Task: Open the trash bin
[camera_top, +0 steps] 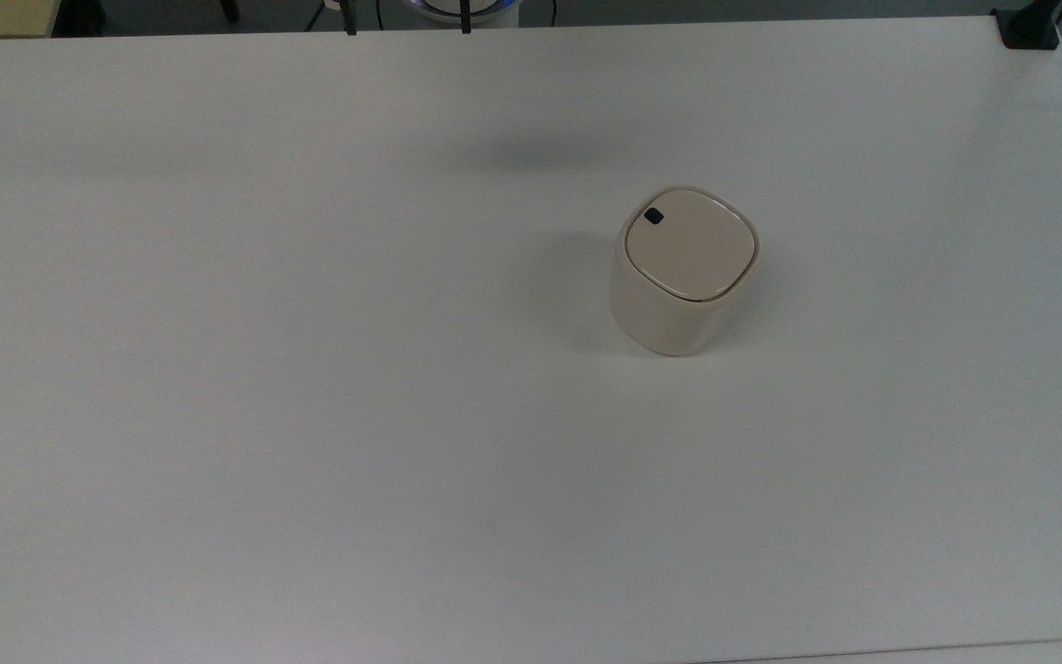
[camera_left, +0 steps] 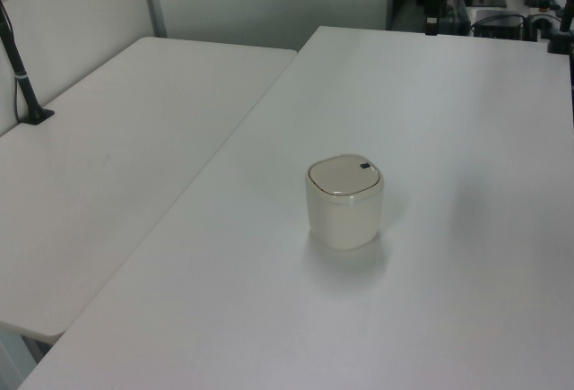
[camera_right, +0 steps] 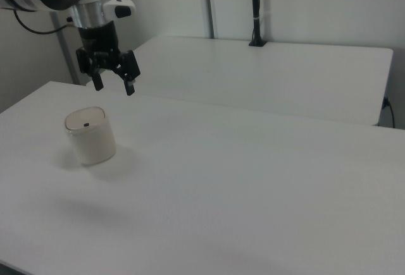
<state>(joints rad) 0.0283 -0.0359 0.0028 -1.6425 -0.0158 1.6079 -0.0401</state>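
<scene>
The small cream-beige plastic trash bin [camera_top: 683,272] with rounded-square body stands upright on the white table [camera_top: 310,369], lid flat and closed. In the right view the black two-finger gripper [camera_right: 113,87] hangs above and behind it, fingers spread apart, holding nothing. The bin looks light, smooth and easily tipped; pressing down on the small black corner button [camera_top: 654,216] seems best.

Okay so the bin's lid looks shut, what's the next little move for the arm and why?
Probably lower the gripper toward the black button at the lid's corner. The trash bin stands closed on the table, and in the right view the gripper hangs open above it and toward the right view's right, touching nothing. Pressing that button seems the likeliest way to release the lid.
</scene>
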